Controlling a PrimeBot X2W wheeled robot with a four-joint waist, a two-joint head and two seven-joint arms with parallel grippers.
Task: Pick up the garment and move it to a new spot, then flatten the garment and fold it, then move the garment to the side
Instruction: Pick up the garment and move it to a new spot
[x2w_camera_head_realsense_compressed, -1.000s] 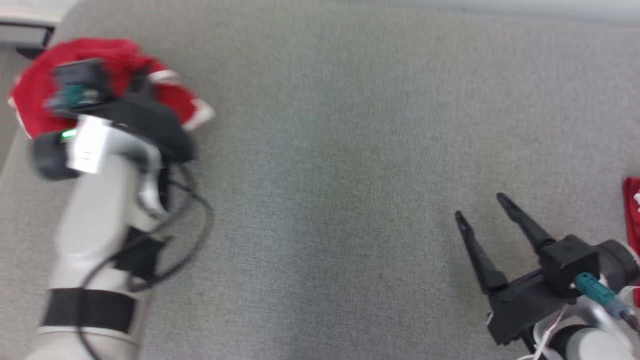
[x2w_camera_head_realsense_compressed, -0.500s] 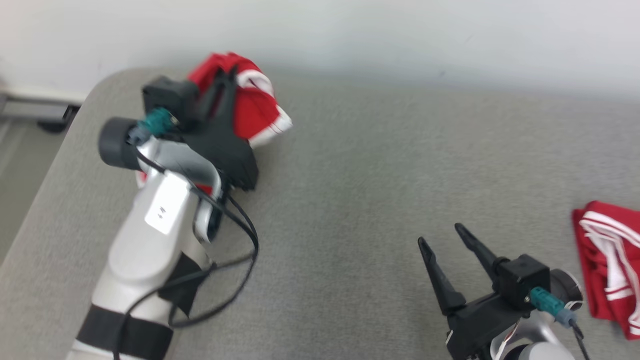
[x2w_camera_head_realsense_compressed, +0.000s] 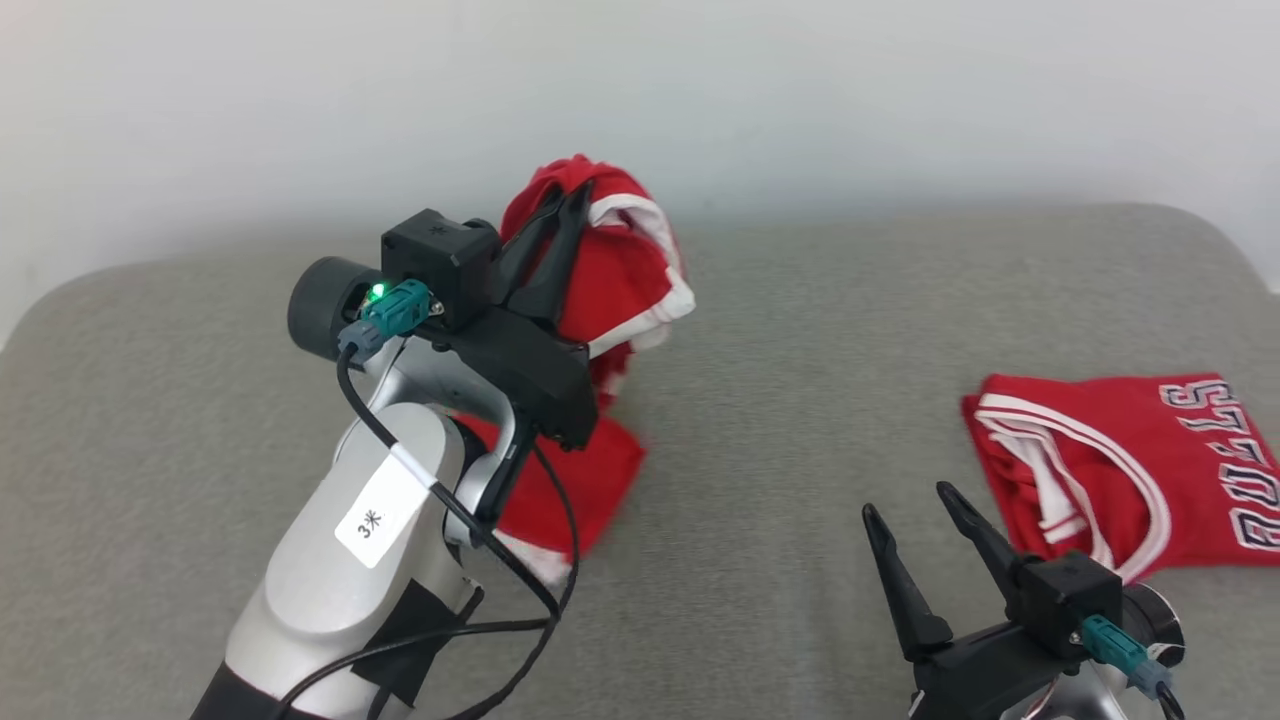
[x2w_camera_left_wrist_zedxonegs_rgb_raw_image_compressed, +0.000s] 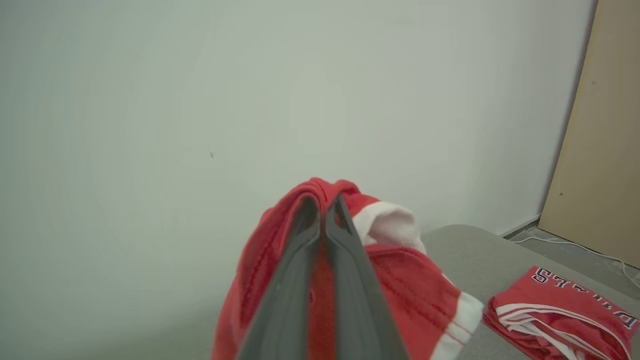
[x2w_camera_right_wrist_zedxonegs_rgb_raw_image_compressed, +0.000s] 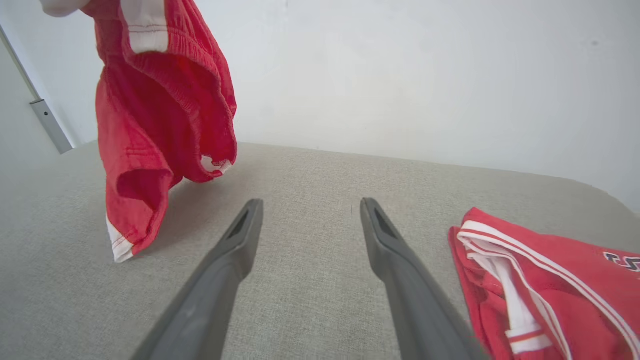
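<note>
Fabric of the red garment (x2w_camera_head_realsense_compressed: 620, 270) was clamped in my left gripper (x2w_camera_head_realsense_compressed: 572, 200) and hung over the grey cushion (x2w_camera_head_realsense_compressed: 800, 330) towards its back edge, left of centre, while my right gripper (x2w_camera_head_realsense_compressed: 905, 500) stood with fingers apart near the front edge, beside a folded red jersey (x2w_camera_head_realsense_compressed: 1120, 460) by the right edge.

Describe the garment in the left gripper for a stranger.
Above the grey upholstered surface, left of middle, the left gripper is shut on a red garment with white trim. Unlike the folded red lettered jersey lying flat at right, it hangs bunched.
</note>
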